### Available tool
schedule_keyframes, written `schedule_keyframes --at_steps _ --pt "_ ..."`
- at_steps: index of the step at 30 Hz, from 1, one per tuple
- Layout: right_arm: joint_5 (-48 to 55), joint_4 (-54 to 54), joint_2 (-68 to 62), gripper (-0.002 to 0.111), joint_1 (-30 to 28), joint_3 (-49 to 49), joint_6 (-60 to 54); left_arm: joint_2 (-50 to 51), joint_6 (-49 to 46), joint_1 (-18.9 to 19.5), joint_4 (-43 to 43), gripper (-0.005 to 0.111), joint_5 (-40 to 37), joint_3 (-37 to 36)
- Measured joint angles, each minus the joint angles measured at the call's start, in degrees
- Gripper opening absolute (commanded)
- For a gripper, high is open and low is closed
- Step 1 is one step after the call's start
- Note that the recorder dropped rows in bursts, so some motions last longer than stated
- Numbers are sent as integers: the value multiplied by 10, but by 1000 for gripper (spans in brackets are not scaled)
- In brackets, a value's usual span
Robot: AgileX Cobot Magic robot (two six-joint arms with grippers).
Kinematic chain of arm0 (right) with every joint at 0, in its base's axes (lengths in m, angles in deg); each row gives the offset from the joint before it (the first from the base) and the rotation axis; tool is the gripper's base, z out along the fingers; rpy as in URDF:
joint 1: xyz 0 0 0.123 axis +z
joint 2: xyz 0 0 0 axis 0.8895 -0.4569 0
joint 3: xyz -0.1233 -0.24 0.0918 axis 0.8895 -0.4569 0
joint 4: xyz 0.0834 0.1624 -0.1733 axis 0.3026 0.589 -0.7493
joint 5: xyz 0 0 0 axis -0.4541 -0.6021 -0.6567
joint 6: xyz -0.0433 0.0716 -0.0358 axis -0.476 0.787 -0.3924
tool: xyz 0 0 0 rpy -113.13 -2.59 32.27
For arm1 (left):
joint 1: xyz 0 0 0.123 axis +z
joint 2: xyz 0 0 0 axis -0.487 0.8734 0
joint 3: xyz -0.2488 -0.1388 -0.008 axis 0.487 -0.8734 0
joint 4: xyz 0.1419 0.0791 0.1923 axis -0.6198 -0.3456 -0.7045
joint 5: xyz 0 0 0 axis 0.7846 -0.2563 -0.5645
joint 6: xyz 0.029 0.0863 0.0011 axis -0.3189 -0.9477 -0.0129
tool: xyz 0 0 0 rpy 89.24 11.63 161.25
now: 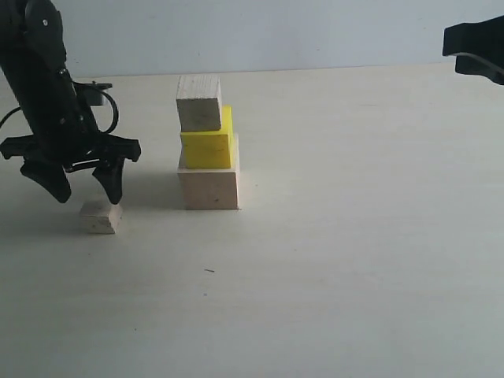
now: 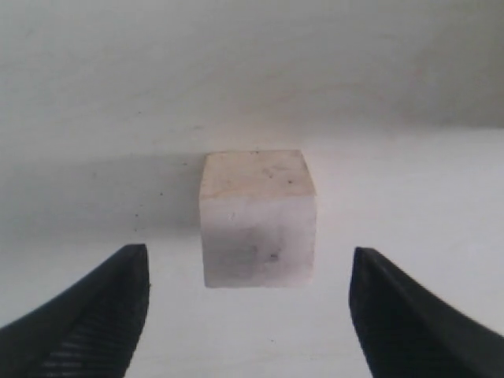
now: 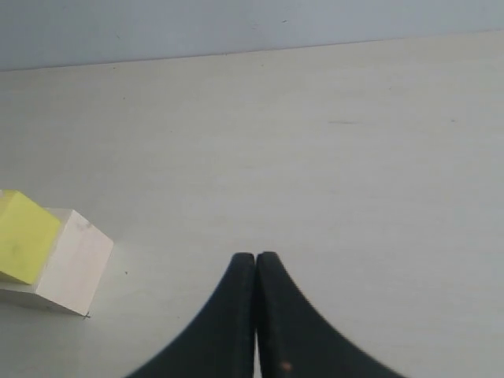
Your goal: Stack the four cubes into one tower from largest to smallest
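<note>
While left pincer (image 1: 85,195) gapes — smallest cube (image 1: 101,217) sits untouched.

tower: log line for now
tower: three cubes stacked | smallest cube: on table | left tool: open over it | right tool: shut, empty

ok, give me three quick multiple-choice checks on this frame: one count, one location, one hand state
1. How many cubes are in the tower? A four, B two, C three
2. Where is the smallest cube? A on top of the tower, B on the table beneath the left hand, C behind the tower
3. What state is the left hand in? A open and empty, B shut on a cube, C shut and empty

1 C: three levels stand stacked.
2 B: it lies alone on the table just under the hand.
3 A: the left wrist view shows the fingers apart on either side of the cube, not touching it.
</note>
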Motion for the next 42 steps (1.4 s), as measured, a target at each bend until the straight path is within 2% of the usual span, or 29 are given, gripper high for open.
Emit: schedule_keyframes --at_steps 14,42 --pt "0 4 0 0 0 0 -11 36 -2 0 0 69 28 0" --pt "0 4 0 0 0 0 -13 36 -4 0 12 69 69 -9"
